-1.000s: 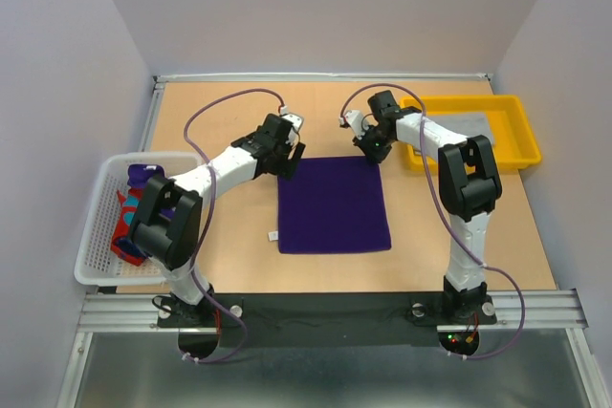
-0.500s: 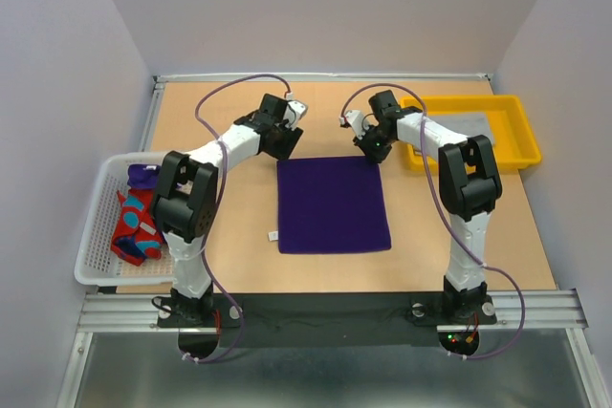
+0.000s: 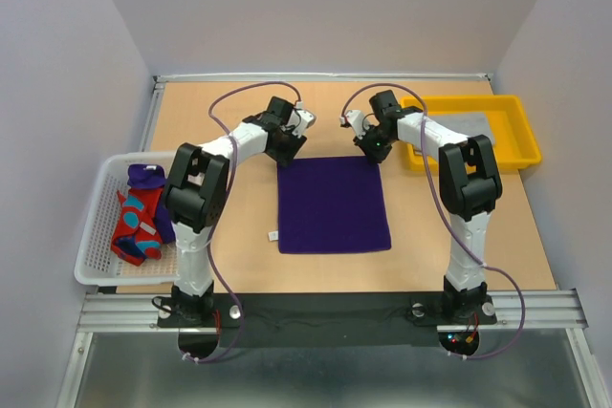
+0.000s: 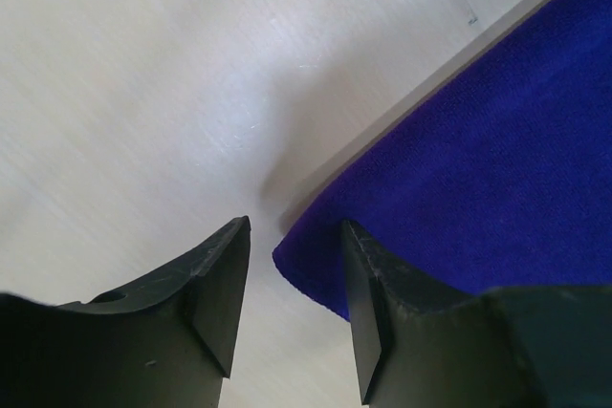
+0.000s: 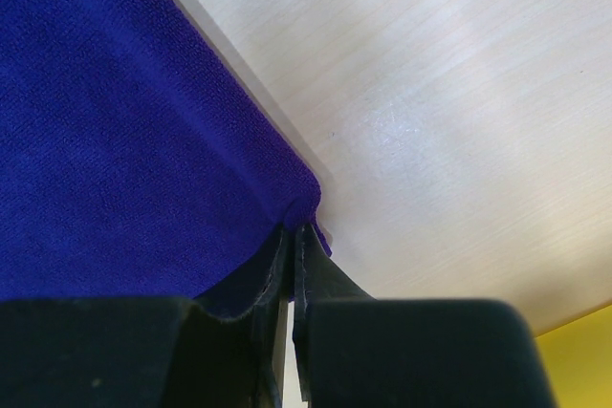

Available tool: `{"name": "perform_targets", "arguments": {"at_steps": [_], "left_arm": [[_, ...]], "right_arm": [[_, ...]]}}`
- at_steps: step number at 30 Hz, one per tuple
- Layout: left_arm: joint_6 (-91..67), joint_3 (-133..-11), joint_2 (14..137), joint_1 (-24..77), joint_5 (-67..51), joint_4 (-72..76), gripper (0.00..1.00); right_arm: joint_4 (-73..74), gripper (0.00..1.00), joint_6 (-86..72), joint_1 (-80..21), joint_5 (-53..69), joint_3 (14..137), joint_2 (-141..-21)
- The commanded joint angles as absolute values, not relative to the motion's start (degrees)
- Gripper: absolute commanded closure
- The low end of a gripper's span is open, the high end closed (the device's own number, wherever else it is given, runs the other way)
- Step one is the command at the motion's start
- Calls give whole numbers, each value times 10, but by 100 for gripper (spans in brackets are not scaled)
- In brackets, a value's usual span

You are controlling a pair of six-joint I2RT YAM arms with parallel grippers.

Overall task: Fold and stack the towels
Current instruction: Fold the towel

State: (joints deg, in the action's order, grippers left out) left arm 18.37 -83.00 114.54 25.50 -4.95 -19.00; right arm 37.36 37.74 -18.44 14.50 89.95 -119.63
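Observation:
A deep purple towel (image 3: 333,204) lies flat and square on the middle of the table. My left gripper (image 3: 288,151) is at its far left corner. In the left wrist view the left gripper (image 4: 295,236) is open, and the corner of the purple towel (image 4: 478,160) sits between its fingers, not pinched. My right gripper (image 3: 372,152) is at the far right corner. The right wrist view shows the right gripper (image 5: 296,232) shut on that corner of the towel (image 5: 115,140). A grey towel (image 3: 471,123) rests in the yellow tray. A red towel (image 3: 134,226) and another purple towel (image 3: 145,177) lie in the basket.
The white mesh basket (image 3: 94,241) stands at the table's left edge. The yellow tray (image 3: 521,138) is at the far right. A small white tag (image 3: 273,234) sticks out at the spread towel's near left side. Walls close in the back and sides.
The left arm has swung toward the towel's far left corner, and its jaws have narrowed around that corner. The right arm and the towel have not moved.

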Motion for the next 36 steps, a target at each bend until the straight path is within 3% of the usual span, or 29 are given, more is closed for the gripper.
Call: {"name": "perform_targets", "arguments": {"at_steps": [1,23,31,32,34,36], "left_arm": [[202,-863,1150,251,-55,-208,47],[207,-880,1189,229,-97,-242,47],[209,-879,1222,225,-87,-254,71],[210,-878,1223,224,-87,-254,83],[212,-878,1224,221,-85,-254,86],[213,-878,1220,219,-86,-254,100]], "right_arm": [[379,99,380,-183,155,924,-1210],[379,100,377,-184,153,925,-1216],[379,99,381,-182,144,925,-1216],[379,100,381,-179,146,927,-1217],[378,100,382,-173,151,934,-1221],[379,100,381,-169,152,939,-1218]]}}
